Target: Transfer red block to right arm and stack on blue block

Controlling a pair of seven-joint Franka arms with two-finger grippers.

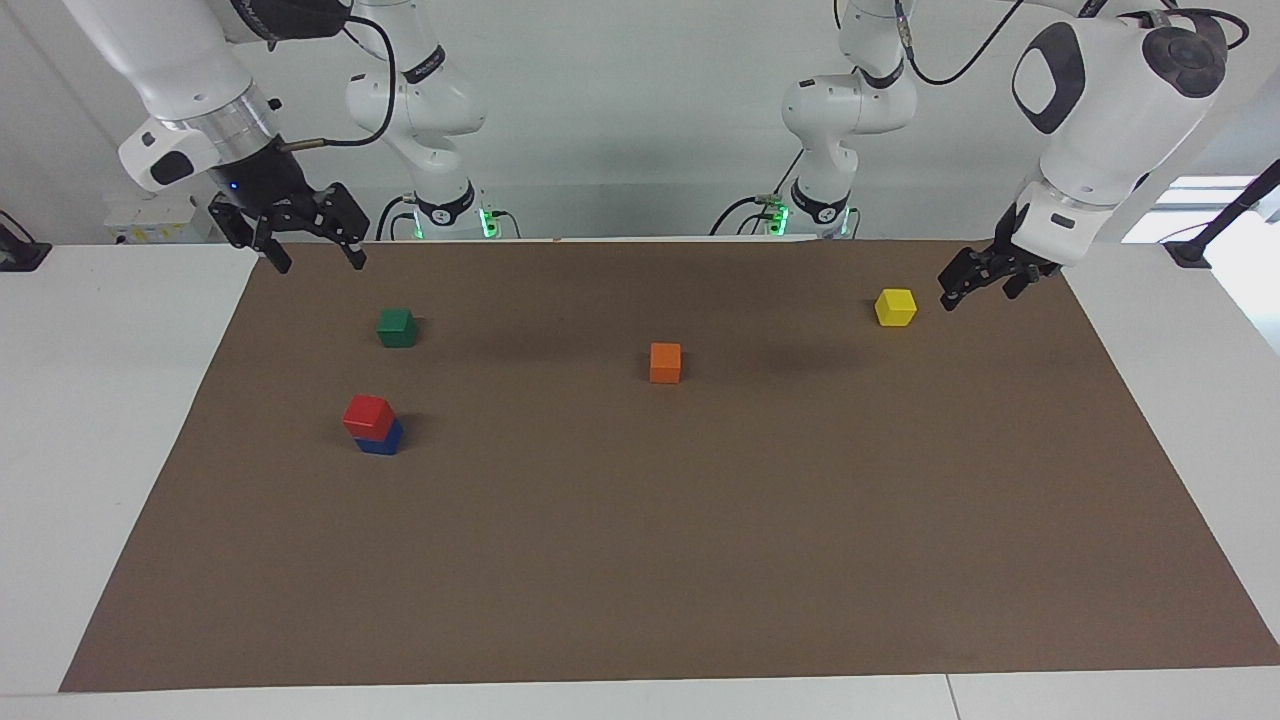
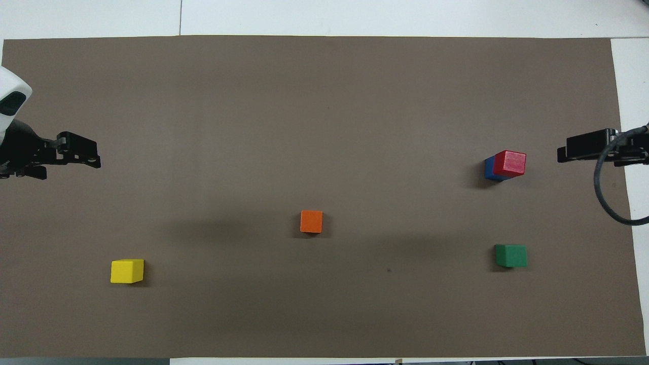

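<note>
Two blocks stacked: red block (image 1: 367, 415) sits on blue block (image 1: 382, 439). Right gripper (image 1: 312, 258) hangs up high, jaws spread, empty; left gripper (image 1: 950, 296) also up high, open and empty.

You look across a white desk (image 1: 100, 420) with a broad brown mat (image 1: 640, 560) spread over most of its top — bare white margins show at both ends and along the edge farthest from the robots. Past the desk stands a plain pale wall (image 1: 620, 120), evenly lit. A bright window (image 1: 1200, 205) shows at the left arm's end, and soft shadows fall on the mat — your light comes from above.
</note>
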